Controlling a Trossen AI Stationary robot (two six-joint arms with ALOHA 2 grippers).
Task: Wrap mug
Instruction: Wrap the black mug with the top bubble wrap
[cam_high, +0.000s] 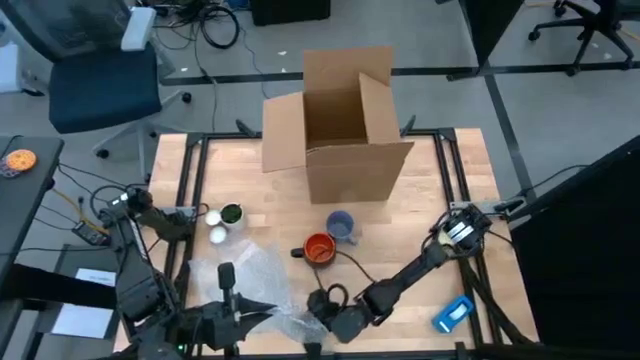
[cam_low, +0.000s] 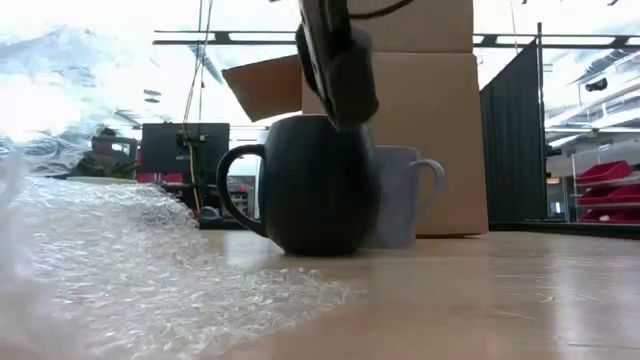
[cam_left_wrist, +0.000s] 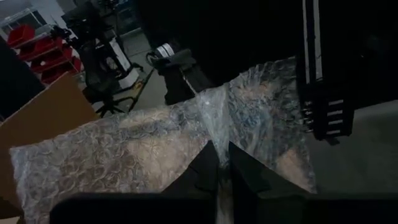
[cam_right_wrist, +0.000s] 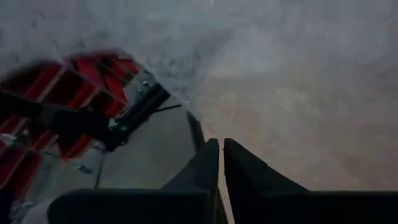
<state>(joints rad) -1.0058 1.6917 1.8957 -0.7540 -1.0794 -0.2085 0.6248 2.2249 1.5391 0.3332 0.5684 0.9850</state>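
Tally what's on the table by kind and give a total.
Mugs: 2, orange mug and blue mug
Small jars: 3, two white jars, green-topped jar
Cardboard box: 1
Bubble wrap: 1
Blue item: 1
Total: 8

A light wooden table (cam_high: 420, 220) with a black frame carries an open cardboard box (cam_high: 340, 125) at its far edge. Near the middle stand an orange mug (cam_high: 319, 248) and a pale blue mug (cam_high: 341, 225). A clear bubble wrap sheet (cam_high: 250, 285) lies at the front left. A small blue object (cam_high: 454, 313) sits front right.
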